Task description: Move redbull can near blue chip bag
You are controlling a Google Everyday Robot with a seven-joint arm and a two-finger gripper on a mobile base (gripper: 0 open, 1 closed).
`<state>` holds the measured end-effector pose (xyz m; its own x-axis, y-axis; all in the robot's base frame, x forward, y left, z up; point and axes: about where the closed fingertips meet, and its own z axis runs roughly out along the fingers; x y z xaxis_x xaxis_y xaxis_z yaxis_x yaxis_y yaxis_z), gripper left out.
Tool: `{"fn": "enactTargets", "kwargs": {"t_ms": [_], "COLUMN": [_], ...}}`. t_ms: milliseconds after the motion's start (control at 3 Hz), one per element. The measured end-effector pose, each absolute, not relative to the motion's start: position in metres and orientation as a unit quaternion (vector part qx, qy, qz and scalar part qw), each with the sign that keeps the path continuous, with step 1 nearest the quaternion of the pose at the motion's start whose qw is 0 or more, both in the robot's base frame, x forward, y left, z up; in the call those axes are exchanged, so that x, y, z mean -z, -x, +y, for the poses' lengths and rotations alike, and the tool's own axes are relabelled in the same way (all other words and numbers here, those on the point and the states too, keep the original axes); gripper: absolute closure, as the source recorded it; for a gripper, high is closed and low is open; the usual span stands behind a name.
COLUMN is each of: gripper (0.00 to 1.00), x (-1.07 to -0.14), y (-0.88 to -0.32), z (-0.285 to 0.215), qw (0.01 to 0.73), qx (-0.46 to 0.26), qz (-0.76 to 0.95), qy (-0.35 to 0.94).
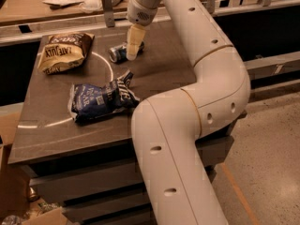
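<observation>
The redbull can (118,53) lies on its side on the dark table (159,74), at the far middle, its silver top pointing left. My gripper (132,54) hangs tilted over the can's right end, with its cream fingers (134,41) at the can. The blue chip bag (101,98) lies crumpled on the table nearer the front, a short way in front of the can.
A brown-and-tan chip bag (64,52) lies at the far left of the table. A wooden counter (56,8) with papers stands behind a rail. My arm (187,125) curves down over the table's right front corner. A cardboard box (14,191) sits on the floor at left.
</observation>
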<state>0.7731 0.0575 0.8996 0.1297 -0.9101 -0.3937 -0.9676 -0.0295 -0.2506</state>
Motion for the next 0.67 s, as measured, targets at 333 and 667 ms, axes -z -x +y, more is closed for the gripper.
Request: {"fn": "enactTargets", "kwargs": {"t_ms": [333, 667], "gripper": [0.00, 0.00], "x": [-0.8859, -0.8805], "y": [-0.7769, -0.7841], "z": [0.0552, 0.0572], "qw": [0.221, 0.221], "qx": [-0.058, -0.044], "qz": [0.655, 0.650], "qy": [0.720, 0.725]}}
